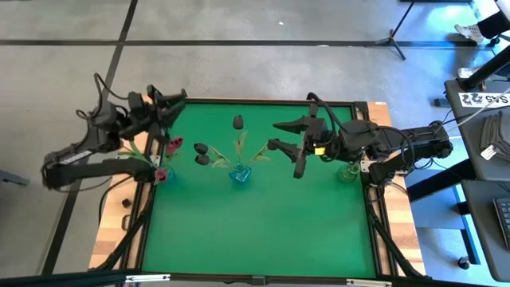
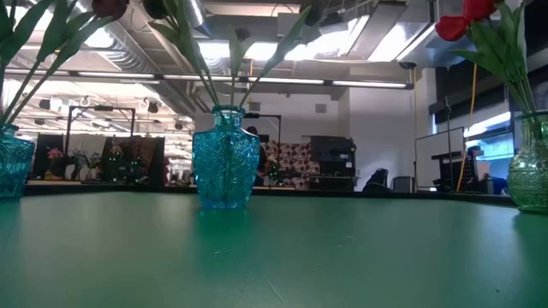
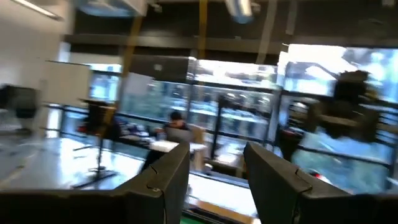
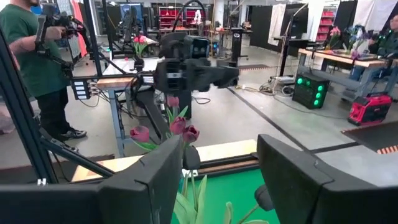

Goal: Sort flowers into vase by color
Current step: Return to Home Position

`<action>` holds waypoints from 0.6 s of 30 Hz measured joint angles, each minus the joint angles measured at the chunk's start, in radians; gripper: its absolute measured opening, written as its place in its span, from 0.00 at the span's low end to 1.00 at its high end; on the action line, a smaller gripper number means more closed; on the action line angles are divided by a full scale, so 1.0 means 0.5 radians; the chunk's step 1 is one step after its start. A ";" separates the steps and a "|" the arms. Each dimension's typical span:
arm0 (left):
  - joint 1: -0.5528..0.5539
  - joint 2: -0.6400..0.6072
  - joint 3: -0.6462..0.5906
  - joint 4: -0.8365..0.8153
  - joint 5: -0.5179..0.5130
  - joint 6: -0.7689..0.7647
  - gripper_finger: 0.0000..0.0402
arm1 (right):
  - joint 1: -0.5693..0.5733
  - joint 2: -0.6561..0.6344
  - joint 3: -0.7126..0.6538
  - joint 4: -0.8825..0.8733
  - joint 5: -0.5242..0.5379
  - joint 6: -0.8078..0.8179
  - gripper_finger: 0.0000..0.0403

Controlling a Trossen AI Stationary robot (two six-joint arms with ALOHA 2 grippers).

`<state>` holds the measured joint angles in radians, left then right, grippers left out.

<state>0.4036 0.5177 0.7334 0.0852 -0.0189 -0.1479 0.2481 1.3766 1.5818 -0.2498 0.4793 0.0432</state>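
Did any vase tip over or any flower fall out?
No, nothing stands out. The left vase, the middle vase and the green vase all stand upright in the low view, with flowers in them.

The left gripper (image 1: 174, 102) sat at the left edge of the green table (image 1: 263, 231), near the pink tulips (image 1: 173, 146). The right gripper (image 1: 279, 135), fingers spread, hung between the middle blue vase (image 1: 240, 174) and the green vase (image 1: 347, 171).

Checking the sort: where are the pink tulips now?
In the high view, the pink tulips stand in the blue vase at the green mat's left edge, left of the middle vase.
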 joint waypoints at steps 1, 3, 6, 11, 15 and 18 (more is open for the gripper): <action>0.074 0.001 0.000 0.029 0.008 -0.035 0.38 | 0.000 0.000 0.000 -0.004 0.000 0.007 0.52; 0.196 0.002 0.000 0.139 0.003 -0.082 0.38 | 0.000 0.000 0.000 -0.013 0.000 0.011 0.52; 0.317 -0.001 0.000 0.326 -0.050 -0.088 0.38 | 0.000 0.000 0.000 -0.034 0.000 0.012 0.52; 0.356 -0.026 0.002 0.566 -0.143 -0.173 0.38 | 0.000 0.000 0.000 -0.117 -0.001 0.056 0.52; 0.356 -0.038 0.003 0.774 -0.145 -0.358 0.38 | 0.000 0.000 0.000 -0.187 -0.001 0.111 0.52; 0.354 -0.042 0.003 0.794 -0.114 -0.525 0.38 | 0.000 0.000 0.000 -0.206 -0.001 0.114 0.52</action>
<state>0.5808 0.4967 0.7349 0.4824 -0.0757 -0.4102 0.2481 1.3766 1.5818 -0.3527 0.4789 0.1001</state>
